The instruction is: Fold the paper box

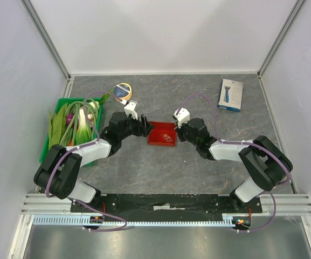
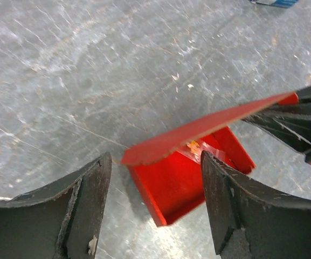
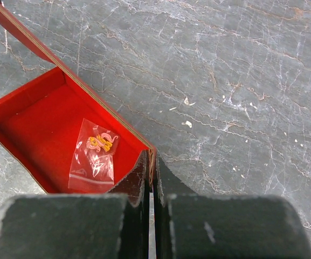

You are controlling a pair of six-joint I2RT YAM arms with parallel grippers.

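The paper box (image 1: pixel 162 134) is a glossy red open tray lying mid-table between both arms. A small clear bag (image 3: pixel 96 156) with a yellow and pink trinket lies inside it. My right gripper (image 3: pixel 152 157) is shut on the corner of one thin side wall, which runs as a long raised flap (image 2: pixel 209 123) across the left wrist view. My left gripper (image 2: pixel 155 160) is open at the box's left end. Its fingers (image 2: pixel 88 202) straddle the near corner of the tray (image 2: pixel 177 186) without touching it. From above, the left gripper (image 1: pixel 146 128) and right gripper (image 1: pixel 178 131) flank the box.
A green crate (image 1: pixel 46 141) of leafy vegetables stands at the left edge. A roll of tape (image 1: pixel 123 89) lies behind the left arm. A white-and-blue retail box (image 1: pixel 230 95) lies at the back right. White walls enclose the grey stone-patterned table (image 1: pixel 160 172).
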